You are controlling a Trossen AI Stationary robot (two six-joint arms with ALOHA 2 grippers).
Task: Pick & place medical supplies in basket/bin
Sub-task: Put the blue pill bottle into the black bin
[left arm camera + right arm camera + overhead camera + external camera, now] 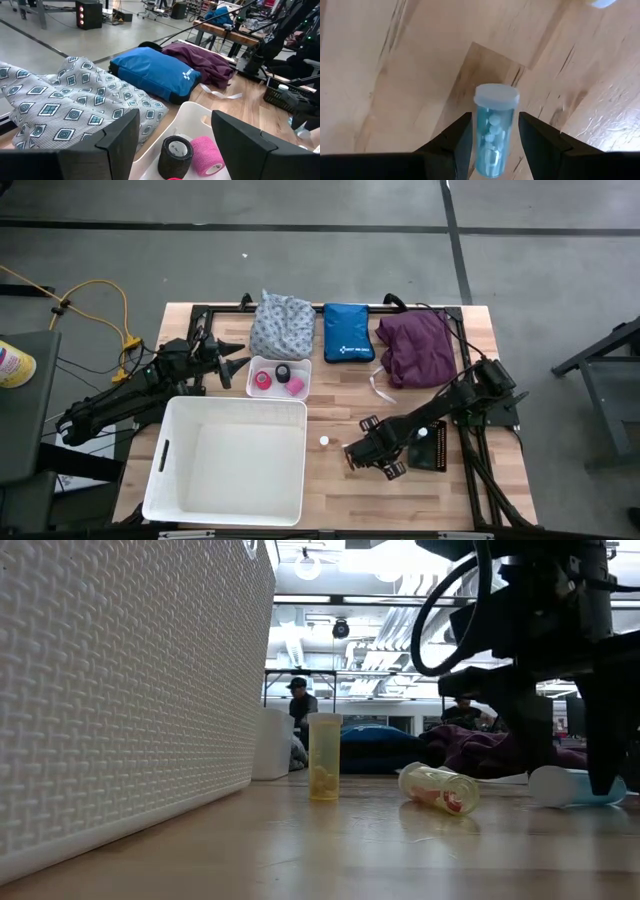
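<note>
My right gripper (352, 455) points down, open, at a pale-blue vial with a white cap (492, 135) that lies on the wood; one finger stands along each long side, with a narrow gap showing. A yellow vial (324, 770) stands upright nearby, and another (440, 788) lies on its side. My left gripper (172, 132) hovers open, level, beside a small white tray (305, 380) holding a black tape roll (175, 155) and pink rolls (206, 155). The patterned cloth (282, 327) and purple cloth (418, 345) lie at the far edge. The white bin (235, 402) sits near left.
A blue zip pouch (348, 332) lies between the two cloths at the far edge. A small black crate (432, 452) sits right of my right gripper, and a white strip (380, 388) lies near the purple cloth. Bare wood shows between the bin and the vials.
</note>
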